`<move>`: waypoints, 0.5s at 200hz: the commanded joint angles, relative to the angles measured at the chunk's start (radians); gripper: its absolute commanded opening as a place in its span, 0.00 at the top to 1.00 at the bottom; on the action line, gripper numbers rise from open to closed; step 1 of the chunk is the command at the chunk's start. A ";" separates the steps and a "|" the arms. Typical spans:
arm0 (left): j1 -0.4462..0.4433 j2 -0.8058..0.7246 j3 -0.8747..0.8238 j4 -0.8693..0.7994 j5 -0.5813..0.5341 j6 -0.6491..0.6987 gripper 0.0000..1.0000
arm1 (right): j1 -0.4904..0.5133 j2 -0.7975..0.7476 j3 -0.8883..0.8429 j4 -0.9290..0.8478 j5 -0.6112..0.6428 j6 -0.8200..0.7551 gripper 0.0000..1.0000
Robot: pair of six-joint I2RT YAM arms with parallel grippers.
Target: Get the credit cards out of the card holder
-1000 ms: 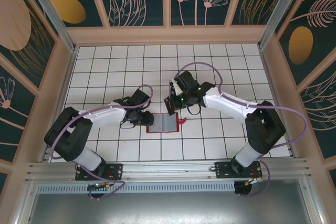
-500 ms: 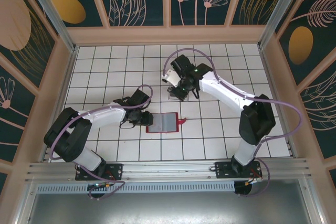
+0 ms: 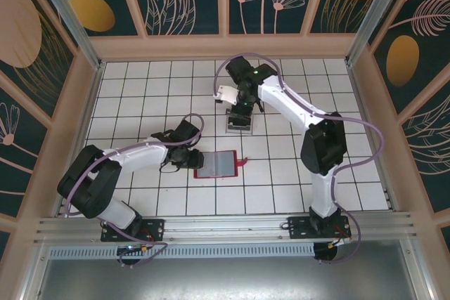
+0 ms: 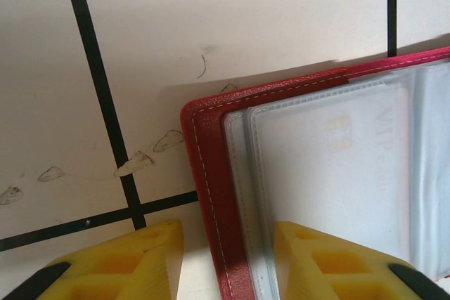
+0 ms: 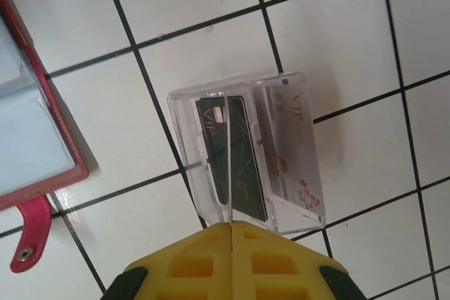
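From above, the small red folding card holder (image 3: 219,164) lay open on the white tiled table (image 3: 140,89); at the left wrist, the left gripper (image 4: 228,265) stood parted astride its edge; at the right wrist, the right gripper (image 5: 230,228) pinched a thin credit card (image 5: 229,173) above a clear plastic box (image 5: 184,128).

The red card holder (image 3: 216,165) lies open and flat at centre frame, a pale card (image 4: 337,173) sleeved inside. Just above it, a dark card (image 5: 246,173) and a white card (image 5: 295,138) stand in the clear box (image 5: 184,138). A third card (image 5: 229,173), seemingly edge-on, is pinched in the right pincer (image 5: 230,230).

surface: white tiled table (image 3: 140,96) | on it: red card holder (image 3: 216,165), clear box (image 3: 238,123)
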 commanded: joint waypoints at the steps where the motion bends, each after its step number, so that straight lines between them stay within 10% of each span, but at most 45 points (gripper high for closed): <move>1: 0.002 -0.015 0.005 -0.053 -0.029 0.011 0.60 | -0.013 0.029 0.050 -0.077 -0.012 -0.085 1.00; 100: 0.003 0.000 0.056 -0.066 -0.027 0.017 0.59 | -0.030 0.084 0.023 -0.019 -0.004 -0.192 1.00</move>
